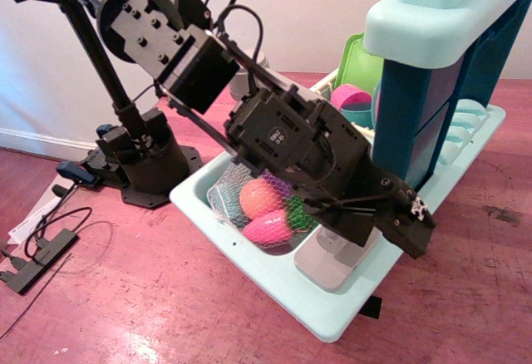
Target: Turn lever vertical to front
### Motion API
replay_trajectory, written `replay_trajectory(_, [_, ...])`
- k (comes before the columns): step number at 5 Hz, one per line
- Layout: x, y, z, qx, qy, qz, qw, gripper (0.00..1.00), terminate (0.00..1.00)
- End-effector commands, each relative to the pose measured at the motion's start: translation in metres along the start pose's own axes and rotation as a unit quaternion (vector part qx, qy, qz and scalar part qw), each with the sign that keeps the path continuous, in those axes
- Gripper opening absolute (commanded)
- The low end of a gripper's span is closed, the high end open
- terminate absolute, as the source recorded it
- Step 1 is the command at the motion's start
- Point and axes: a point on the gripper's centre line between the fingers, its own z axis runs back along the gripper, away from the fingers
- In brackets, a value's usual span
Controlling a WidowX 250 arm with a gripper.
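Note:
The grey toy faucet stands at the front edge of the pale teal toy sink (249, 243). Only its rounded base (320, 268) shows below my arm. The curved spout is almost wholly hidden behind the black arm. I cannot see the lever; it is hidden behind the gripper body. My gripper (411, 227) reaches down and to the right, just above and right of the faucet base. Its black fingers look pressed together with no gap, and I see nothing held between them.
A mesh bag of toy fruit (266, 210) lies in the sink basin. A blue and teal cabinet (424, 98) stands right of the gripper, with a green plate (357, 61) and pink cup (349, 96) behind. The arm's base (141, 169) and cables (41, 248) sit at left.

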Motion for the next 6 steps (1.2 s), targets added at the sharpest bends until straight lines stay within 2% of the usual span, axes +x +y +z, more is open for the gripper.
replay_trajectory(1, [0.011,0.007,0.025,-0.016,0.000,0.004,0.9999,1.00,0.00])
replay_trajectory(2, [0.004,0.038,0.042,-0.009,0.002,0.008,0.9999,1.00,0.00])
replay_trajectory(4, [-0.005,0.084,0.061,0.011,0.012,0.007,0.9998,1.00,0.00])
replay_trajectory(5, [-0.013,0.099,0.057,0.017,0.030,0.001,0.9994,1.00,0.00])
replay_trajectory(6, [-0.021,0.113,0.066,0.030,0.039,0.001,0.9988,1.00,0.00])
